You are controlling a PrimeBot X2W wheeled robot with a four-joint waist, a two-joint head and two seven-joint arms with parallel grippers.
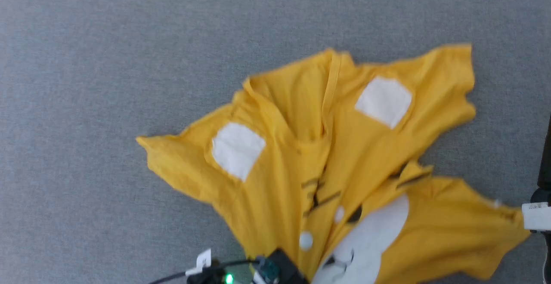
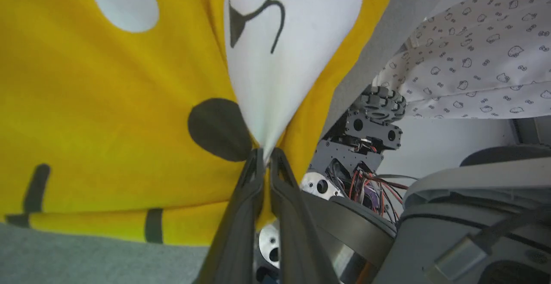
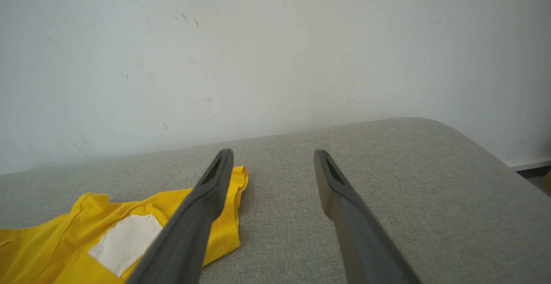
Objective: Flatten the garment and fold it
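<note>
Quick rundown of where you're at. The T-shirt [image 1: 301, 155] is lying rumpled on the grey cushion [image 1: 86, 60], spread from the middle of the head view down toward 5 o'clock. Its collar [image 1: 331, 81] points to about 12. One sleeve sticks out toward 9 and the other toward 2, and each has one of the white patches [image 1: 238, 149] on it. The bottom half, with the cartoon face [image 1: 366, 241], is bunched into folds running down toward 6.

Your left gripper [image 2: 266, 151] has its fingers pinched tight on a fold of the T-shirt [image 2: 107, 103], right where the white face print meets the yellow. The cloth fans out from the tips toward 12, and a black dot [image 2: 217, 129] sits just at 10 o'clock of them. Out at 3 o'clock in that view there's the robot base [image 2: 361, 146] with its wiring, and at 2 o'clock a white patterned cloth [image 2: 473, 51].

Your right gripper [image 3: 273, 155] is spread wide with nothing between the fingers, up over the cushion [image 3: 430, 189]. A sleeve of the T-shirt [image 3: 51, 236] lies at 8 o'clock in its view. One finger crosses in front of the hem, but it isn't touching. A pale wall [image 3: 275, 38] is at 12.
</note>
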